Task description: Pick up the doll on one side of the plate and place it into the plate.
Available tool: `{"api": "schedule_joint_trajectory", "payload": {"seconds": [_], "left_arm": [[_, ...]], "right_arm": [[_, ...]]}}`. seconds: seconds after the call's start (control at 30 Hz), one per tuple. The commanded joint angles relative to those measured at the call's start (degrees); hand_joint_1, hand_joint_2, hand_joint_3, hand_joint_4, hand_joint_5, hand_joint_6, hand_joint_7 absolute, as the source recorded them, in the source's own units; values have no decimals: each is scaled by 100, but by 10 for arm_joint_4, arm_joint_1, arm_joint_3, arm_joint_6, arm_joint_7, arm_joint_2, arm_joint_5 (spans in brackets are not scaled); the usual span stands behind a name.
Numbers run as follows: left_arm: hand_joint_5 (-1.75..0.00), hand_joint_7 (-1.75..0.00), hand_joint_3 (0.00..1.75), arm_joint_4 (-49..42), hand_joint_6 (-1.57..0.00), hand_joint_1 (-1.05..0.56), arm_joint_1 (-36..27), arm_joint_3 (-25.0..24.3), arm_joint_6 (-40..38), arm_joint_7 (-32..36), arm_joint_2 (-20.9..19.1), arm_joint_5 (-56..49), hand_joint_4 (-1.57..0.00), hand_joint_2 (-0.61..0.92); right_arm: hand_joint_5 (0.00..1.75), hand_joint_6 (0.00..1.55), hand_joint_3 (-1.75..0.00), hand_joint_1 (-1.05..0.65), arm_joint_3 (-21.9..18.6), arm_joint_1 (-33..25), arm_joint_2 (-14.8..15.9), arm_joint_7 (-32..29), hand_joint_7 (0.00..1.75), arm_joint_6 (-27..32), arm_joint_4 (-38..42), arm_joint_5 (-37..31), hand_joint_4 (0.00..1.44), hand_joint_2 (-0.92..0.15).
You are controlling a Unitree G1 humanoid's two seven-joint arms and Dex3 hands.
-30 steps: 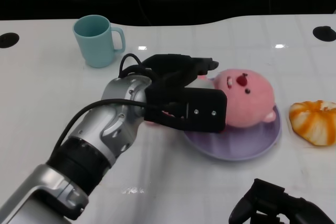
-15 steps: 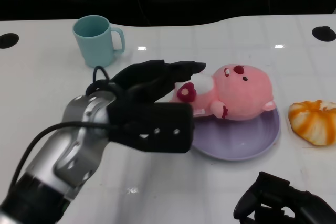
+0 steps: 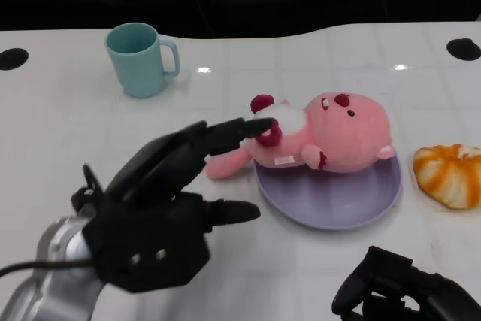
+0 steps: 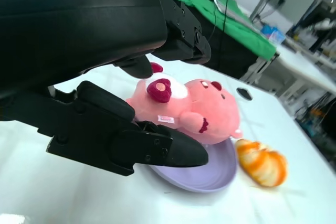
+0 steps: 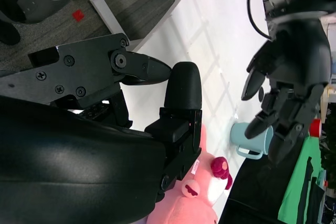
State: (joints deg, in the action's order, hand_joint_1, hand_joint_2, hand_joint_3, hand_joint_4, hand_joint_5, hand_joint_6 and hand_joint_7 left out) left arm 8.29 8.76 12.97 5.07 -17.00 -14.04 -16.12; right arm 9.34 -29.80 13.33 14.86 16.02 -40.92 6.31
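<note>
The pink doll [image 3: 323,137] lies mostly on the purple plate [image 3: 353,204], but its legs hang over the rim toward the left hand [image 3: 161,216], whose fingers are spread wide and hold nothing. A fingertip looks close to the doll's foot, so any sweep there could snag it and drag the doll off. The right hand [image 3: 402,295] sits low at the table edge, fingers curled, apparently empty.

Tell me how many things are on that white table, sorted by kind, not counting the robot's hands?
Dolls: 1, pink doll
Plates: 1, purple plate
Mugs: 1, teal mug
Orange-and-white striped object: 1
Total: 4
</note>
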Motion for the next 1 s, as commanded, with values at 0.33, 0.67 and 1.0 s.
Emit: {"api": "schedule_joint_trajectory", "payload": {"seconds": [0.33,0.67,1.0], "left_arm": [[-118,-80,130,115,-91,0,-167,-62,-60,43,100,189,-85,40],[-173,-157,154,226,-84,-5,-227,-78,-219,71,110,242,-93,39],[-175,-174,148,277,-75,-3,-257,-93,-346,81,107,284,-93,42]], "right_arm": [[175,46,-54,-26,7,7,3,-7,167,22,-19,1,66,-92],[175,45,-54,-26,8,13,2,-10,168,37,-26,3,65,-92],[175,45,-54,-26,-7,16,6,-4,168,43,-26,15,66,-92]]}}
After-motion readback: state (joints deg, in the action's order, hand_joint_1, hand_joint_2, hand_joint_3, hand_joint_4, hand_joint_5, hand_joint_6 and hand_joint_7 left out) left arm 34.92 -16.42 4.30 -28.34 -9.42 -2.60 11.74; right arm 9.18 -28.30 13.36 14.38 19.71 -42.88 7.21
